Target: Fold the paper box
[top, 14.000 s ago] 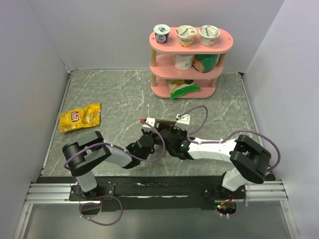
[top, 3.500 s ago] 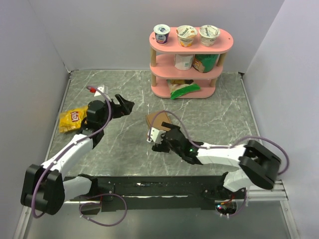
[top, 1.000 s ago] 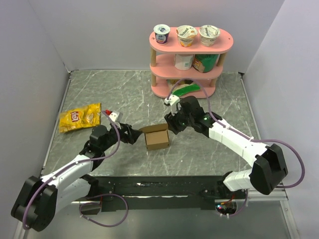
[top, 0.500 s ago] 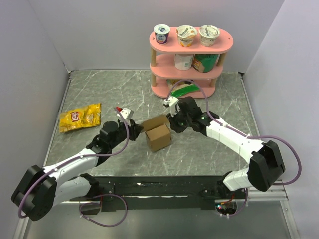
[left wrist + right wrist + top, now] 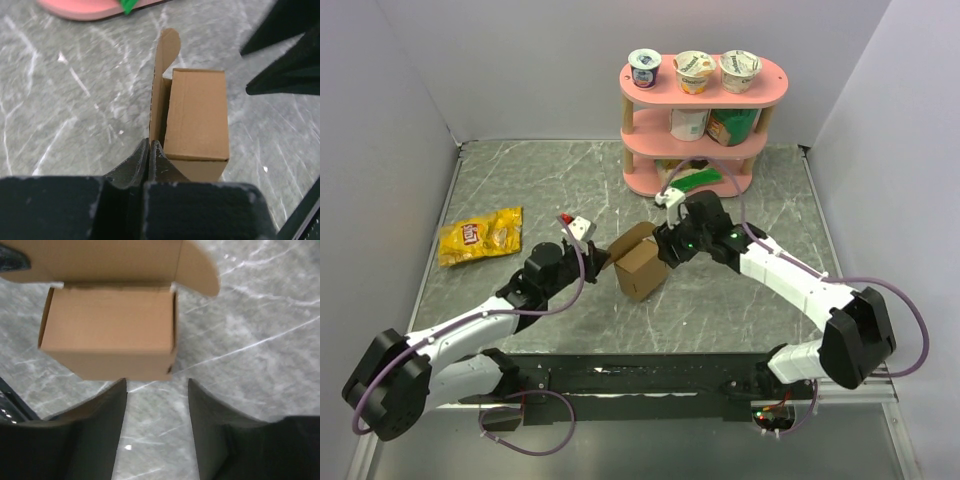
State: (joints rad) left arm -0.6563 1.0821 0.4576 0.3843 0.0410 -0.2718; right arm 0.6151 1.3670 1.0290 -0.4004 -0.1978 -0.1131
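Observation:
The paper box (image 5: 642, 268) is a small brown cardboard box at the middle of the table, its lid flap (image 5: 630, 240) standing open. In the left wrist view the flap (image 5: 161, 85) rises edge-on beside the box body (image 5: 197, 115), and its lower edge runs between the tips of my left gripper (image 5: 150, 143), which is shut on it. My left gripper (image 5: 604, 258) is at the box's left side. My right gripper (image 5: 665, 250) is just right of the box. In the right wrist view it (image 5: 157, 387) stands open, with the box (image 5: 110, 335) just beyond its fingertips.
A pink three-tier shelf (image 5: 692, 150) with yogurt cups and packets stands at the back. A yellow snack bag (image 5: 480, 236) lies at the left. Grey walls close in the marble tabletop (image 5: 540, 190) on both sides and at the back.
My left gripper went from open to shut on the lid flap. The box turned and tilted slightly. My right gripper narrowed and then widened again, staying at the box's right.

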